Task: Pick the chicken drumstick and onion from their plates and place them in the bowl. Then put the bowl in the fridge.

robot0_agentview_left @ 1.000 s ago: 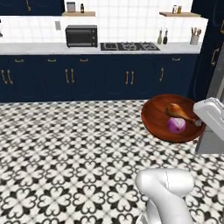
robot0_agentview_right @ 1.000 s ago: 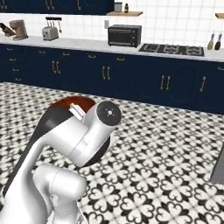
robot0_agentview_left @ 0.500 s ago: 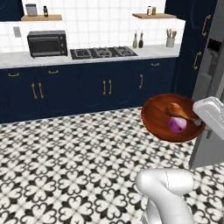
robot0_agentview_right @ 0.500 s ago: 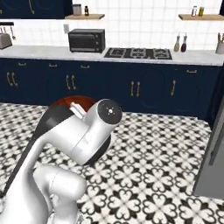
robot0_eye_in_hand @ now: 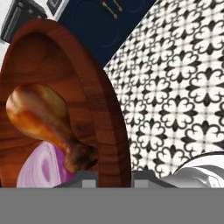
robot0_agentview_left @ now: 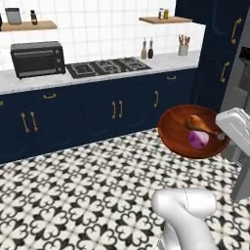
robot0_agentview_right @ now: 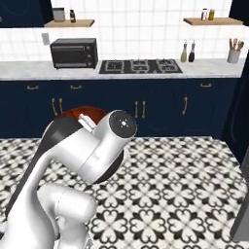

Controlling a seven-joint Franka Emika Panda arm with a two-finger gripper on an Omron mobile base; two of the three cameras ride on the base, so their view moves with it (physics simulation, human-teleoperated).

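Note:
The dark reddish-brown bowl (robot0_agentview_left: 172, 128) hangs in the air over the tiled floor, held level by its right rim. My gripper (robot0_agentview_left: 222, 137) is shut on that rim; in the hand view the gripper (robot0_eye_in_hand: 114, 178) pinches the bowl's edge (robot0_eye_in_hand: 112, 131) between its two tips. Inside the bowl lie the golden-brown chicken drumstick (robot0_agentview_left: 200, 124) (robot0_eye_in_hand: 39, 114) and, just in front of it, the purple onion (robot0_agentview_left: 198, 139) (robot0_eye_in_hand: 40, 169). A sliver of the bowl (robot0_agentview_right: 78, 113) peeks out behind my arm in the right base view. The grey fridge (robot0_agentview_left: 237, 85) stands just right of the bowl. The plates are out of view.
Navy cabinets with brass handles (robot0_agentview_left: 117, 108) run along the back under a pale counter (robot0_agentview_right: 29, 70) carrying a black toaster oven (robot0_agentview_left: 38, 58), a gas hob (robot0_agentview_left: 106, 66), bottles (robot0_agentview_left: 147, 49) and a utensil pot (robot0_agentview_left: 183, 48). Black-and-white tiled floor (robot0_agentview_left: 73, 195) spreads in front.
The whole scene has slid left in both base views, so the camera has turned right; the fridge has come in at the right edge. The bowl stays in my gripper with both foods inside.

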